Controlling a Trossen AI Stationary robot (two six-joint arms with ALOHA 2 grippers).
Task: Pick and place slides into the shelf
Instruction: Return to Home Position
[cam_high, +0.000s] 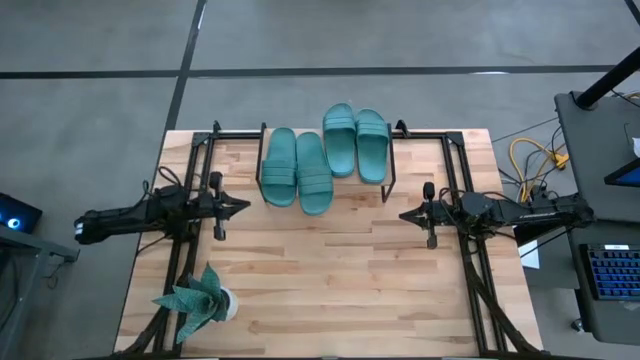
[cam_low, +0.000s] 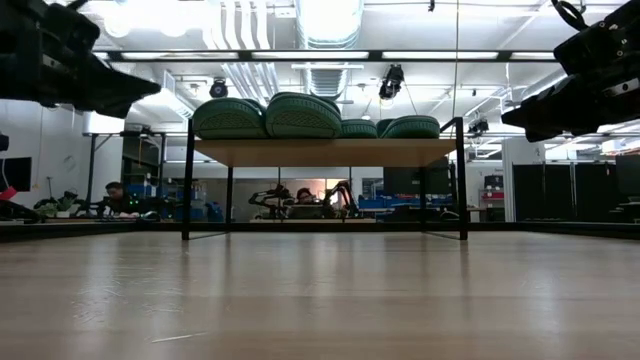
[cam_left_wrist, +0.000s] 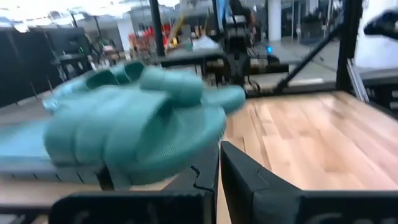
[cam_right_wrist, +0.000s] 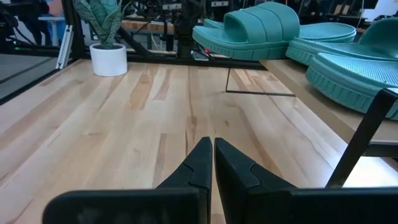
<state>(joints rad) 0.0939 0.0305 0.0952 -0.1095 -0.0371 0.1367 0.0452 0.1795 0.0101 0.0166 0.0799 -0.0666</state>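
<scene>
Several teal slides lie on the shelf's top board (cam_high: 395, 165) at the table's far side: one pair (cam_high: 297, 170) on its left part, one pair (cam_high: 356, 141) on its right part. They rest sole down and show in the low view (cam_low: 266, 116) too. My left gripper (cam_high: 244, 206) is shut and empty to the left of the shelf, above the table. My right gripper (cam_high: 404, 214) is shut and empty to the right of the shelf. The left wrist view shows the near slides (cam_left_wrist: 134, 127); the right wrist view shows slides (cam_right_wrist: 261, 28) on the board.
A spiky green plant in a white pot (cam_high: 200, 300) stands at the table's near left corner, also in the right wrist view (cam_right_wrist: 107, 37). The bare wooden tabletop (cam_high: 330, 270) spreads between the arms. People sit at desks (cam_low: 120, 200) beyond the table.
</scene>
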